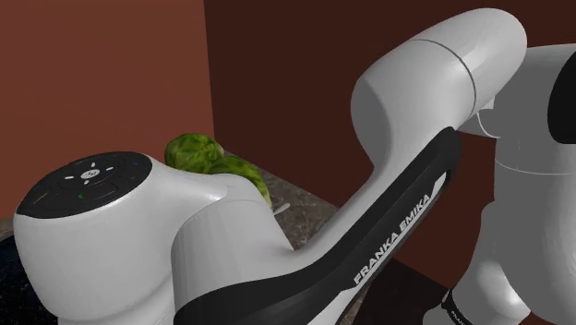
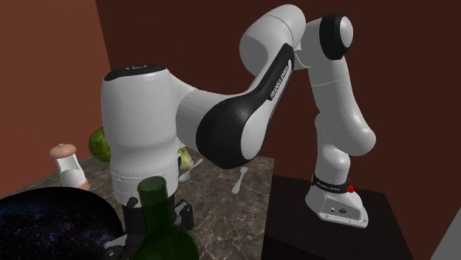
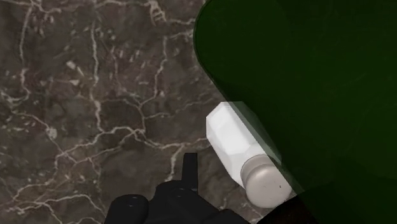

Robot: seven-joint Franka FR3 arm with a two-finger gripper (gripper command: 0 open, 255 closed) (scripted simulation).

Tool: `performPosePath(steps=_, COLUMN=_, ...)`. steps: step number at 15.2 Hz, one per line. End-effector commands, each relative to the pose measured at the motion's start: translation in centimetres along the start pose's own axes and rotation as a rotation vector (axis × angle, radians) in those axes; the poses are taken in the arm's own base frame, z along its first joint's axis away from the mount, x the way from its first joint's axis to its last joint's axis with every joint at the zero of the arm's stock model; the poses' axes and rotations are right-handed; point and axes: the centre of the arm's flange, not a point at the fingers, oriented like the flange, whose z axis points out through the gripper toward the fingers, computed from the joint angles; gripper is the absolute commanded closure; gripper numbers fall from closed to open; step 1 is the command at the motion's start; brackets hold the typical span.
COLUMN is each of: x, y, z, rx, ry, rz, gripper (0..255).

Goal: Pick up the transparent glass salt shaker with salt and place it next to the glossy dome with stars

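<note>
A small shaker (image 3: 236,147) with a white faceted body and a grey cap stands on the dark marble counter (image 3: 95,108), right against a big dark green bottle (image 3: 305,95). My black gripper (image 3: 191,175) hangs just above the counter, close beside the shaker and apart from it; the bottle hides its far side. In the second exterior view the gripper (image 2: 133,225) sits low behind the green bottle (image 2: 159,221), next to the dark glossy dome with stars (image 2: 52,221). The dome's edge (image 1: 7,268) shows under the arm.
A white shaker with a tan cap (image 2: 69,166) stands behind the dome. Green leafy heads (image 1: 208,157) (image 2: 100,144) lie at the back by the red-brown wall. A white utensil (image 2: 240,181) lies near the stand (image 2: 325,229).
</note>
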Motion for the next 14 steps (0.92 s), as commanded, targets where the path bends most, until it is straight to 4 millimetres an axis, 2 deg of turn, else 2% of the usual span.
performPosePath(steps=1, x=0.0, y=0.0, z=0.0, rx=0.0, ry=0.0, rz=0.0, gripper=0)
performPosePath(steps=2, x=0.0, y=0.0, z=0.0, rx=0.0, ry=0.0, rz=0.0, gripper=0)
performPosePath(steps=6, x=0.0, y=0.0, z=-5.0, rx=0.0, ry=0.0, rz=0.0, gripper=0)
performPosePath(steps=14, x=0.0, y=0.0, z=-5.0, rx=0.0, ry=0.0, rz=0.0, gripper=0)
